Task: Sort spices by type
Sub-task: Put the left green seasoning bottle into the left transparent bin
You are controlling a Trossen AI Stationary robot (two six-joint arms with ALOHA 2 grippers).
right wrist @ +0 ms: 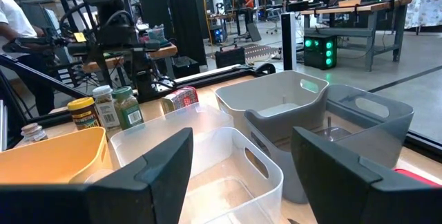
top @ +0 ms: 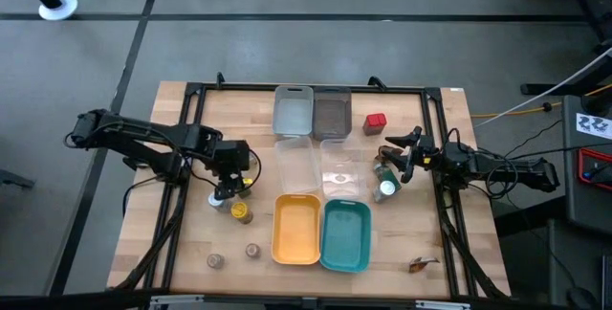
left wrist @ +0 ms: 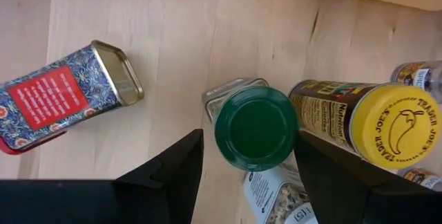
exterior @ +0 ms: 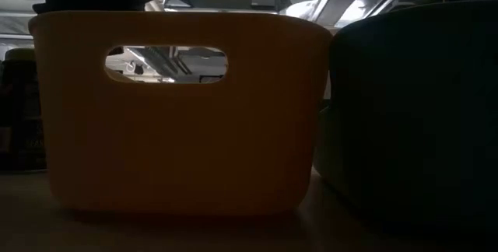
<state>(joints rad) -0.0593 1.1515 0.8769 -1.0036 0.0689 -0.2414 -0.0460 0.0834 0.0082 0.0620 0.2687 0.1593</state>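
Observation:
My left gripper point(top: 228, 188) point(left wrist: 249, 134) hangs open over a cluster of spices left of the yellow tray, pointing down. An upright green-lidded jar point(left wrist: 255, 127) stands between its fingers. Beside it are a yellow-lidded jar point(left wrist: 397, 124), a labelled jar standing upright point(left wrist: 280, 196) and a patterned tin with a red label point(left wrist: 62, 99) lying on its side. My right gripper point(top: 394, 165) point(right wrist: 242, 134) is open with nothing between its fingers, level at the right of the clear trays. A white-lidded jar point(top: 386, 188) lies just near of it. My left gripper comes from above with one finger point(left wrist: 173, 175) on each side of the green lid point(left wrist: 228, 124). A gap shows on one side; on the other side I cannot tell whether the finger touches the lid. The jar stands upright on the table.
Two grey trays point(top: 294, 109) point(top: 332, 111) stand at the far side, two clear trays point(top: 296, 162) point(top: 341, 171) mid-table, a yellow tray point(top: 296, 227) and a teal tray point(top: 346, 233) near. A red box point(top: 374, 121), two small brown jars point(top: 216, 260) point(top: 252, 250) and a small item point(top: 419, 265) lie apart.

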